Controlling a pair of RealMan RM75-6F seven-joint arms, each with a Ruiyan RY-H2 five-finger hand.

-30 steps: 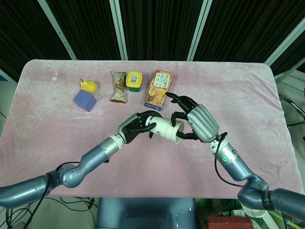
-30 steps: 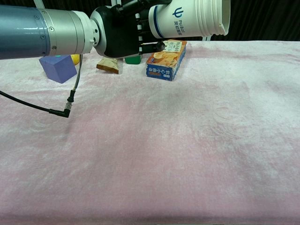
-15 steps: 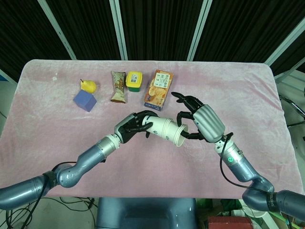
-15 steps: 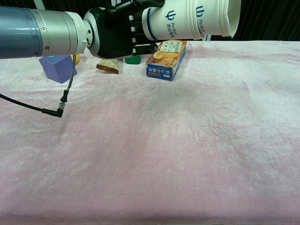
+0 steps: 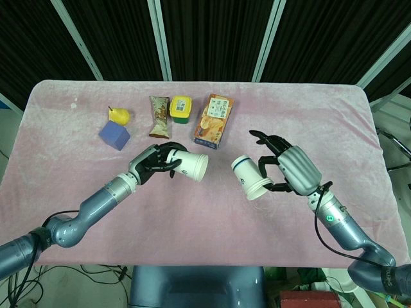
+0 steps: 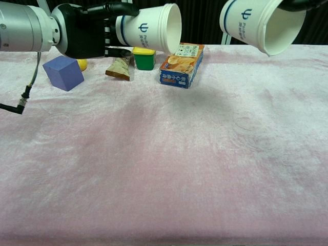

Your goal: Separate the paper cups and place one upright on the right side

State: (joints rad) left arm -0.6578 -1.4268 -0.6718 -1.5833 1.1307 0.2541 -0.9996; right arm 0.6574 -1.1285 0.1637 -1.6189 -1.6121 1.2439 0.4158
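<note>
Paper cups are apart now, one in each hand, both held above the pink surface [image 5: 334, 122]. Left hand [image 5: 151, 164] grips the base end of its cup [image 5: 189, 165], fingers wrapped around it; the cup lies on its side in the air with its open mouth facing toward the robot's right. In the chest view the same cup [image 6: 148, 28] shows its blue logo and printing, mouth pointing to the right of the picture. Right hand [image 5: 290, 168] holds the other cup [image 5: 250, 178] with fingers curled about its side, the thumb and one finger spread above it; this cup is tilted, base up and toward the left, mouth down and toward the robot. In the chest view that cup [image 6: 259, 23] hangs near the top right with its open rim facing down and outward, only dark fingertips showing at the edge. A clear gap separates the two cups.

Along the far part of the surface sit a yellow pear [image 5: 119, 115] touching a purple block [image 5: 114, 135], a brown snack packet [image 5: 159, 117], a green tub with a yellow lid [image 5: 181, 108], and an orange biscuit box [image 5: 214, 120].
</note>
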